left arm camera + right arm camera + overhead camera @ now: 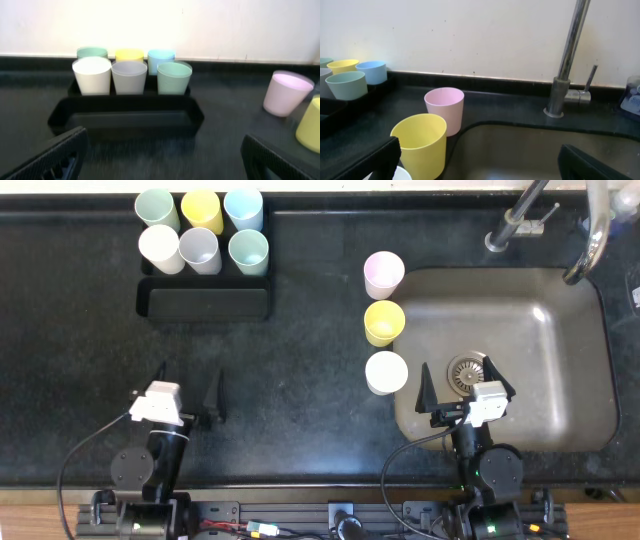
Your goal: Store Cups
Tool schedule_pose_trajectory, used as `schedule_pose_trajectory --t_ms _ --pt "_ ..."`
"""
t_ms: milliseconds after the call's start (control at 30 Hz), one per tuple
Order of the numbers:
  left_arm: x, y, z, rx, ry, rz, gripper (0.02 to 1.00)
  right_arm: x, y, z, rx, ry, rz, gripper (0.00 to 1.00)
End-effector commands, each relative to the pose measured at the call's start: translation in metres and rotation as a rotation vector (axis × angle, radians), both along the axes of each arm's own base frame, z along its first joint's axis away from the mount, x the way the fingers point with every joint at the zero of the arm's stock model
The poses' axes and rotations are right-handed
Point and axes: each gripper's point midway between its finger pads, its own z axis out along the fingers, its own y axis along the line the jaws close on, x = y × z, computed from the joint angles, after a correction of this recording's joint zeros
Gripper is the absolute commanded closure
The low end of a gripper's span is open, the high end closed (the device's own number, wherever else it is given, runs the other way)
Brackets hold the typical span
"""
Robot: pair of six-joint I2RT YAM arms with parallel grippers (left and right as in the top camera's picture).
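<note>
A black tray (205, 303) (125, 120) at the back left holds several upright cups (203, 230) (129, 76) in its two rear rows; its front row is bare. Three loose cups stand in a line along the sink's left rim: pink (383, 273) (444, 109) (285, 92), yellow (384, 322) (420, 143) (310, 125) and white (386, 372). My left gripper (190, 392) (160, 160) is open, in front of the tray and apart from it. My right gripper (460, 388) (480, 162) is open over the sink's near left part, beside the white cup, holding nothing.
The steel sink (545, 330) (530, 150) with its drain (466, 370) takes up the right side. A tap (520, 215) (567, 60) stands behind it. Dark countertop (300, 360) lies between tray and cups.
</note>
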Motion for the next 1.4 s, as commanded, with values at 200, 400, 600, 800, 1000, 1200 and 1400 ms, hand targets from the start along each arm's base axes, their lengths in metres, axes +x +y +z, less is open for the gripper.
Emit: schedule_pose_trajectory --t_ms 200,400,600,800,1000,1200,1400 --pt "0.055 0.006 0.077 -0.105 0.170 0.010 0.018 0.000 -0.001 -0.002 0.004 -0.004 -0.005 0.005" --pt "0.114 -0.027 0.156 -0.084 0.387 -0.057 0.018 0.000 -0.001 -0.002 0.004 -0.004 -0.005 0.005" --pt "0.167 -0.102 0.179 -0.109 0.555 -0.049 0.018 0.000 -0.001 -0.002 0.004 -0.004 -0.005 0.005" --pt "0.201 -0.199 0.133 -0.121 0.733 -0.108 0.018 0.000 -0.001 -0.002 0.004 -0.004 -0.005 0.003" --pt "0.205 -0.252 0.059 -0.087 0.947 -0.088 0.018 0.000 -0.001 -0.002 0.004 -0.004 -0.005 0.003" --pt "0.215 -0.279 0.009 -0.045 1.024 -0.085 0.018 0.000 -0.001 -0.002 0.004 -0.004 -0.005 0.007" --pt "0.226 -0.291 -0.022 -0.027 1.056 -0.077 0.023 0.000 -0.001 -0.002 0.004 -0.004 -0.005 0.007"
